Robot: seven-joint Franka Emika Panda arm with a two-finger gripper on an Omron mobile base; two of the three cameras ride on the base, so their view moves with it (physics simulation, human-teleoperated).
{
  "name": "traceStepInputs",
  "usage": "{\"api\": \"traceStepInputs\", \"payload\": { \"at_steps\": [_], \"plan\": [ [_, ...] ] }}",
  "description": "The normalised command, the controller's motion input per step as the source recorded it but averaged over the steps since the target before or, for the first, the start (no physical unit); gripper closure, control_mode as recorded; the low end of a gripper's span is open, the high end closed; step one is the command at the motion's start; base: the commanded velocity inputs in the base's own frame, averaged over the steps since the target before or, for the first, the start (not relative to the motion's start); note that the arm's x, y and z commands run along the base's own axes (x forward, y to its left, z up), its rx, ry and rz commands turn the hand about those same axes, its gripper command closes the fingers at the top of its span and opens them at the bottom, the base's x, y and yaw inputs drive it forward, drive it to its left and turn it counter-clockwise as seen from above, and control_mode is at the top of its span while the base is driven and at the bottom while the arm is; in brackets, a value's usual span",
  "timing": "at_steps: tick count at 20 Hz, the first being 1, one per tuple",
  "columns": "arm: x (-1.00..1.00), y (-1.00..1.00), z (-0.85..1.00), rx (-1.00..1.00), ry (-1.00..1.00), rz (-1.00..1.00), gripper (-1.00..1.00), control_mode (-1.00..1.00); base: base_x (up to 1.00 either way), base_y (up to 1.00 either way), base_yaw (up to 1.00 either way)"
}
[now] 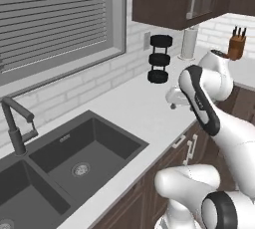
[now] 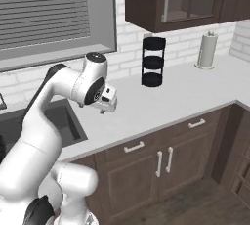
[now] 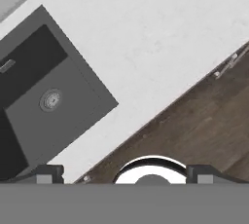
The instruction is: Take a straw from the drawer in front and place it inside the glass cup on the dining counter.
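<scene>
My gripper (image 2: 106, 109) hangs open above the white worktop (image 2: 161, 99), just right of the dark sink, with nothing between its fingers. In the hand view the gripper (image 3: 124, 174) shows two widely spaced fingertips (image 3: 48, 173) looking straight down at the worktop's front edge. Two shallow dark-brown drawers sit shut under that edge: one drawer (image 2: 128, 151) with a silver bar handle (image 2: 134, 146), another (image 2: 200, 126) further right. I cannot tell which one the task means. The straw is hidden. The glass cup and the dining counter are out of view.
A dark double sink (image 1: 74, 163) with a faucet (image 1: 15, 128) lies left of the arm. At the back stand a black three-tier rack (image 2: 153, 61), a paper towel roll (image 2: 207, 50) and a knife block (image 1: 237, 44). Tall cabinet doors (image 2: 163, 163) sit below the drawers.
</scene>
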Motion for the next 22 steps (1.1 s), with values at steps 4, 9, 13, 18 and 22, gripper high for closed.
{"api": "traceStepInputs", "payload": {
  "at_steps": [4, 9, 13, 18, 22],
  "plan": [
    [-0.24, -1.00, -0.51, 0.56, -0.03, -0.12, -1.00, -1.00, 0.00, 0.00, 0.00],
    [-0.02, -0.88, -0.73, 0.54, 0.00, -0.13, -1.00, -1.00, 0.00, 0.00, 0.00],
    [0.16, -0.59, -0.69, 0.48, 0.00, -0.08, -1.00, -1.00, 0.00, 0.00, 0.00],
    [0.50, -0.42, -0.47, 0.35, 0.00, -0.03, -1.00, -1.00, 0.00, 0.00, 0.00],
    [0.64, -0.24, -0.33, 0.16, 0.07, 0.00, -1.00, -1.00, 0.00, 0.00, 0.00]
  ]
}}
